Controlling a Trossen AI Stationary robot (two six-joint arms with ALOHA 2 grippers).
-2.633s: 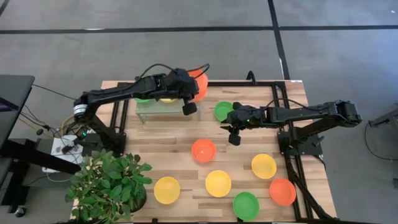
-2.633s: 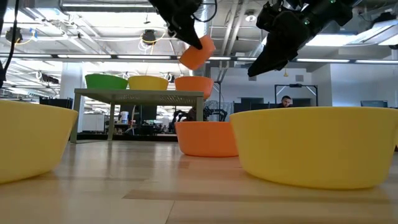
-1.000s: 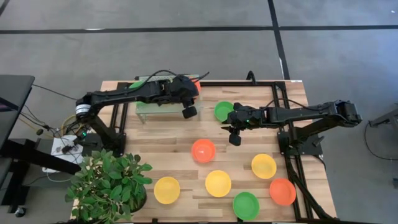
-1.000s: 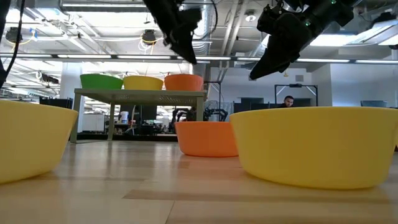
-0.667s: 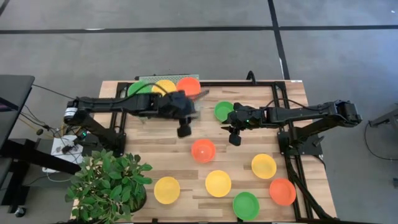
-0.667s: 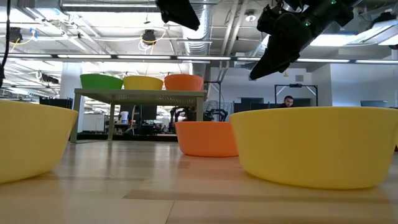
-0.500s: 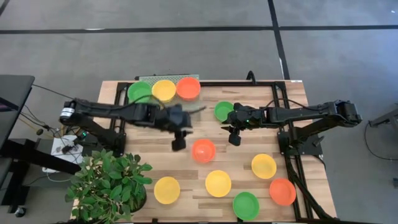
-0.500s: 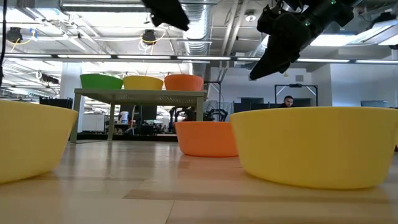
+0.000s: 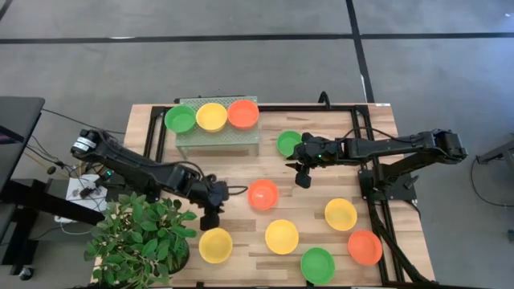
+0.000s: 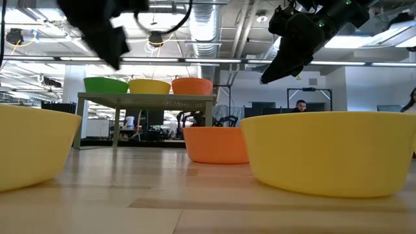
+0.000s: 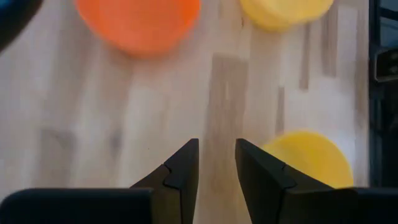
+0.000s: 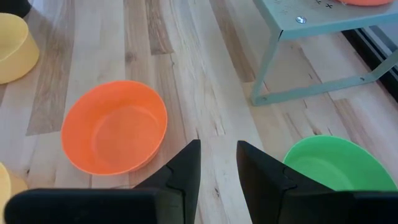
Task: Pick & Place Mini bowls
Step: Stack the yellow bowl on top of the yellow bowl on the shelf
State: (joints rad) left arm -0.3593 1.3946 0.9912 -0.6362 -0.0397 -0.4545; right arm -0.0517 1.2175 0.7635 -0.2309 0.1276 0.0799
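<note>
Nowhere any readable writing on mini bowls point(image 9: 211, 116).

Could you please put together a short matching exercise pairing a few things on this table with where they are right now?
Things:
1. left end effector
2. right end effector
3. red-orange bowl
4. potted plant

Places:
A. on the mesh rack, beside a yellow bowl
B. the table's near left corner
C. above the yellow bowl nearest the plant
D. beside the green bowl near the rack

Pairs: 1-C, 2-D, 3-A, 4-B
</note>
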